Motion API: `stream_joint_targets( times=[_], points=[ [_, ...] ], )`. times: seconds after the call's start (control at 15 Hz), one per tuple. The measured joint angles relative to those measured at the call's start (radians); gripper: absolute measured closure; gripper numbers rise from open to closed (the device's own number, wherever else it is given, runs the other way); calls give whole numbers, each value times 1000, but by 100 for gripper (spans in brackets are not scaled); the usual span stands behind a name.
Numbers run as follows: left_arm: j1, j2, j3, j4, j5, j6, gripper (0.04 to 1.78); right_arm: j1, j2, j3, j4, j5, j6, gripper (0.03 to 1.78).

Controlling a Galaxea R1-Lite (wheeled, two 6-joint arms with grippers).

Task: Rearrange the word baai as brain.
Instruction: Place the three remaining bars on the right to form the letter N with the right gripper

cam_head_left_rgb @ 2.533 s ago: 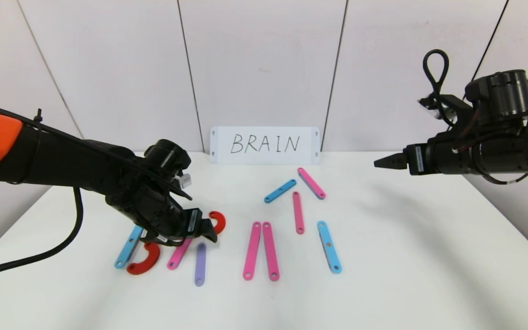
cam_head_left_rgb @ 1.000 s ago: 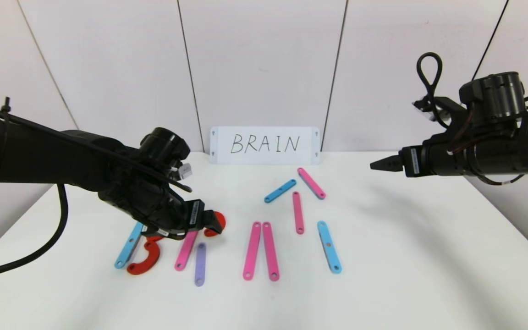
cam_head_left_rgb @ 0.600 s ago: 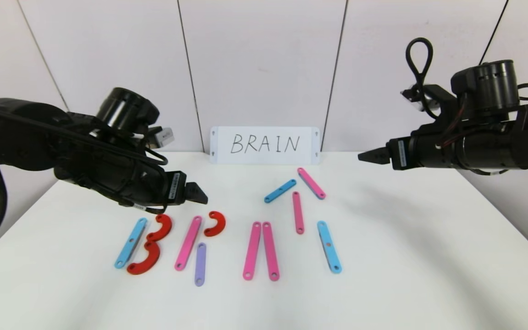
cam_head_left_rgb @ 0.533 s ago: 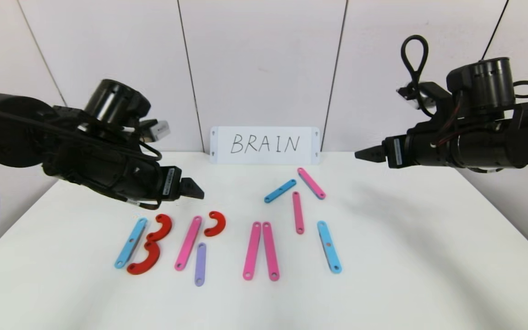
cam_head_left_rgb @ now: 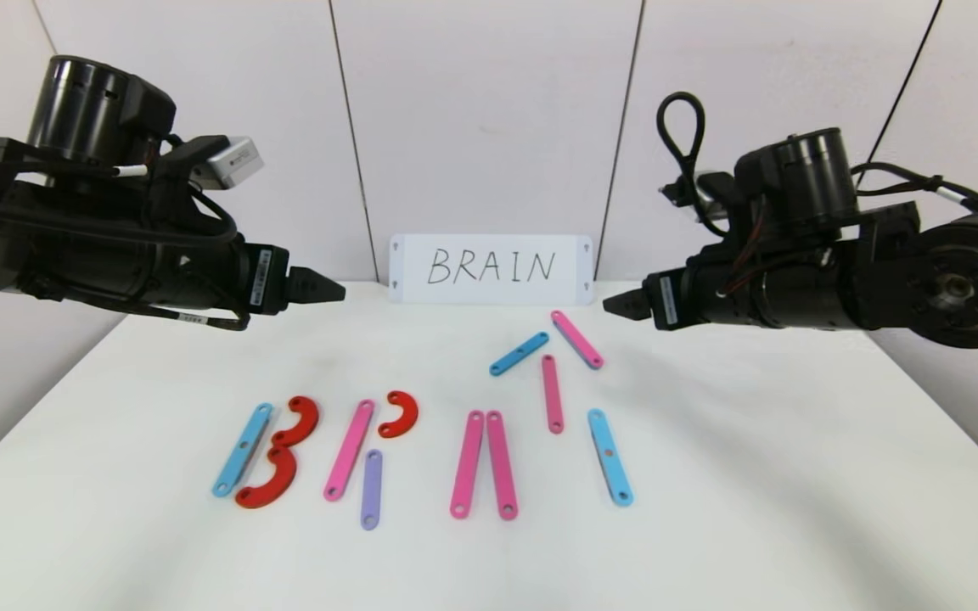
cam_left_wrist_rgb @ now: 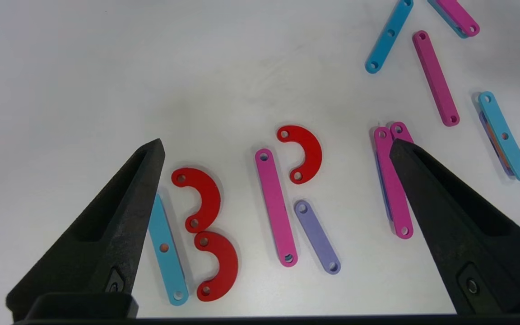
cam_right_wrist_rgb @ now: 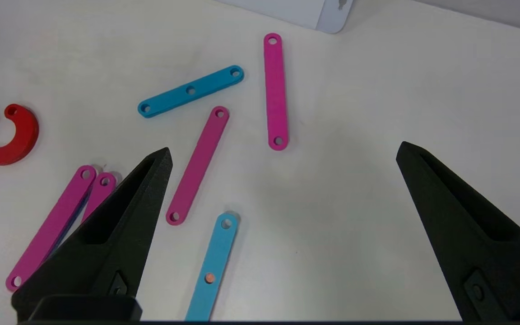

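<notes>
The word lies flat on the white table (cam_head_left_rgb: 752,475). A light-blue strip (cam_head_left_rgb: 240,450) with two red curves (cam_head_left_rgb: 300,422) forms a B. A pink strip (cam_head_left_rgb: 349,450), a red curve (cam_head_left_rgb: 400,414) and a short purple strip (cam_head_left_rgb: 370,489) form an R. To their right lie two touching pink strips (cam_head_left_rgb: 485,463), a lone pink strip (cam_head_left_rgb: 552,394) and a light-blue strip (cam_head_left_rgb: 609,456). My left gripper (cam_head_left_rgb: 319,290) hangs open, high over the table's left back; in its wrist view it (cam_left_wrist_rgb: 277,144) frames the B and R. My right gripper (cam_head_left_rgb: 621,304) is open and empty, above the loose strips (cam_right_wrist_rgb: 199,164).
A white card (cam_head_left_rgb: 491,268) with handwritten "BRAIN" leans on the back wall. In front of it a light-blue strip (cam_head_left_rgb: 519,353) and a pink strip (cam_head_left_rgb: 576,339) lie at slants. Bare table stretches to the right and along the front edge.
My left gripper has let go by the R pieces, risen and drawn back to the left. The R's pink strip now lies straighter beside its red curve. My right gripper has moved in towards the middle.
</notes>
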Motion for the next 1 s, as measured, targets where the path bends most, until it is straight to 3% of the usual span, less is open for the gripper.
stream_joint_targets(
  times=[0.2,0.67,1.0],
  points=[
    [10,8,0,-31,-1,20,8,43,46,2,-3,-43,44,7],
    [16,11,-1,-42,-1,36,8,173,165,0,-9,-206,211,7],
    [16,30,-4,-41,-1,36,8,207,240,0,-59,-234,237,7]
  ],
)
